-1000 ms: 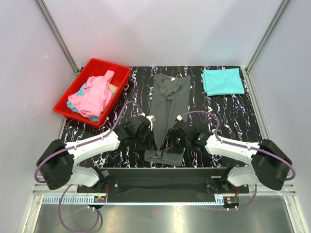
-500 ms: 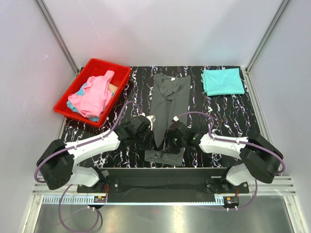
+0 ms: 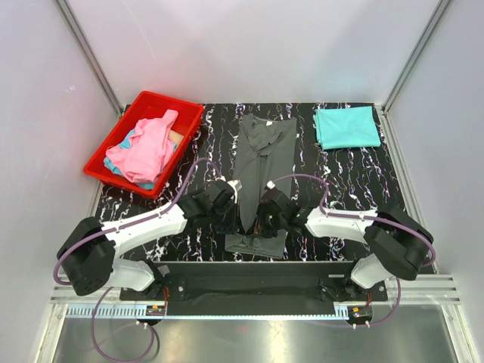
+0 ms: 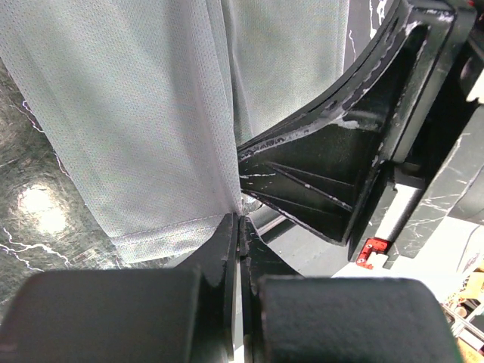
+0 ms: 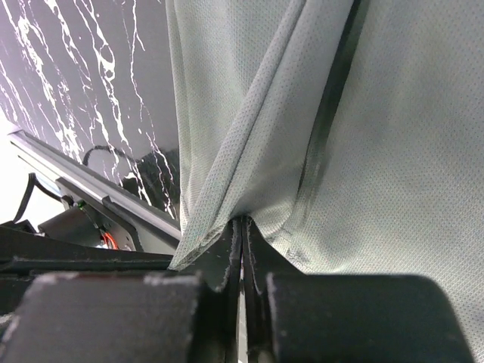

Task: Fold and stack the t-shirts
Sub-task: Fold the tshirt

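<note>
Charcoal t-shirt [image 3: 261, 155] lies lengthwise down the middle of the bench [image 3: 355, 193], collar at the far end and sides looking already folded in to a narrow strip. Left fingers [image 3: 231, 203] and right fingers [image 3: 266, 210] sit close together at the middle of its near part. One teal t-shirt [image 3: 346, 127] lies folded flat at the far right, so that's one done! The red bin [image 3: 175, 101] at far left holds a crumpled pink t-shirt [image 3: 147, 147] over a light blue t-shirt [image 3: 116, 164], both waiting.

Left wrist view: the left fingers [image 4: 219, 257] are pressed together, nipping the grey cloth [image 4: 151, 113] right by its stitched hem.

Right wrist view: same story, the right fingers [image 5: 219, 261] are closed tight on a gathered fold of the shirt [image 5: 393, 113].

I'd judge the end-over-end fold comes next. That makes it roughly a quarter through.
</note>
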